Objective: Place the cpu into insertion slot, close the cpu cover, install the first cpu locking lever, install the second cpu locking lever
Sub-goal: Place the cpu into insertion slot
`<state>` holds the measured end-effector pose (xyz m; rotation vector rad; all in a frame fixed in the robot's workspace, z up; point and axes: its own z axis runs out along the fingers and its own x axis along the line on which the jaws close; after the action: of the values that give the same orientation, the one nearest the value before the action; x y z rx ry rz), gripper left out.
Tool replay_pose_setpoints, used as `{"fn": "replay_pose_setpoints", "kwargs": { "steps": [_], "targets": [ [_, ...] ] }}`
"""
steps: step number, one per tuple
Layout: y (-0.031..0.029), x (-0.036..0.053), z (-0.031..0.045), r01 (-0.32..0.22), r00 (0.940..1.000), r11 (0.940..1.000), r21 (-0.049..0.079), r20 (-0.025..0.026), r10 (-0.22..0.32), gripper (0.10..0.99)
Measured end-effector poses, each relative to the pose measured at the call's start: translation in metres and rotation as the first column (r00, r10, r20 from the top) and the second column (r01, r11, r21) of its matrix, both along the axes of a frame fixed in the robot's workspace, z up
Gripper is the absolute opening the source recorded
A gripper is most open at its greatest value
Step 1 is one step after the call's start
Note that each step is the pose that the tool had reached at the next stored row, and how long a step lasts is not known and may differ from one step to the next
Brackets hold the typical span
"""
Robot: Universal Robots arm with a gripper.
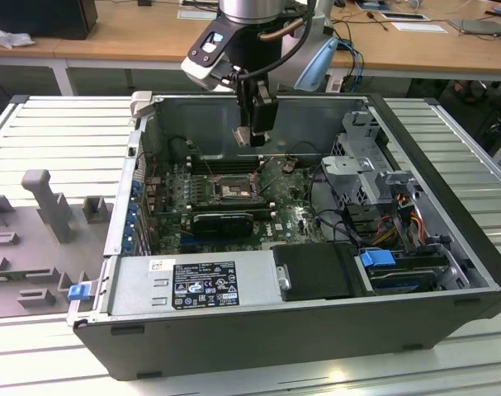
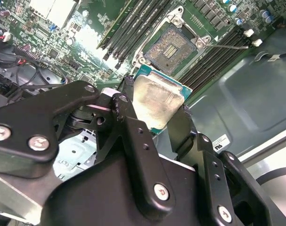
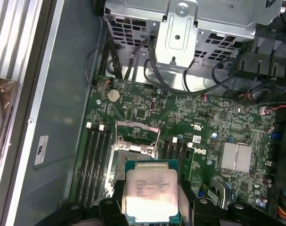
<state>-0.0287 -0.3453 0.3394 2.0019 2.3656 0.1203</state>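
holding cpu (image 3: 151, 197), gripper (image 2: 157, 100) pinching its edges, above the open insertion slot (image 2: 170, 47); placement step in hand, seating probably needs squared-up, level alignment.

— What is seen of the arm in the exterior view?
— At the upper middle of the frame a silver-grey wrist section (image 1: 250, 8) is seen. A pale blue cap (image 1: 316, 66) and a grey-and-black housing (image 1: 207, 56) are mounted on it, and black cables (image 1: 283, 51) are looped beside them.
— And the gripper?
— The gripper (image 1: 252, 136) is finished in matte black. In the second wrist view its linkage plates (image 2: 34, 122) are shown fastened with silver cross-head screws (image 2: 37, 142), and small round marks are set along the fingers (image 2: 133, 136).
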Motion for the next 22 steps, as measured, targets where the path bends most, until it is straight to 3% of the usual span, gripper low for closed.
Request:
{"fn": "replay_pose_setpoints", "kwargs": {
  "steps": [10,13,22],
  "targets": [
    [0.0000,0.0000,-0.0028,0.078,0.9969,0.9969,0.000,-0.0009,-0.078,0.529],
    [0.0003,-0.0010,-0.0129,0.124,0.9923,0.9923,-0.001,-0.0033,-0.124,0.529],
    [0.0008,-0.0064,-0.0371,0.129,0.9916,0.9916,-0.001,-0.0035,-0.129,0.529]
  ]
}}
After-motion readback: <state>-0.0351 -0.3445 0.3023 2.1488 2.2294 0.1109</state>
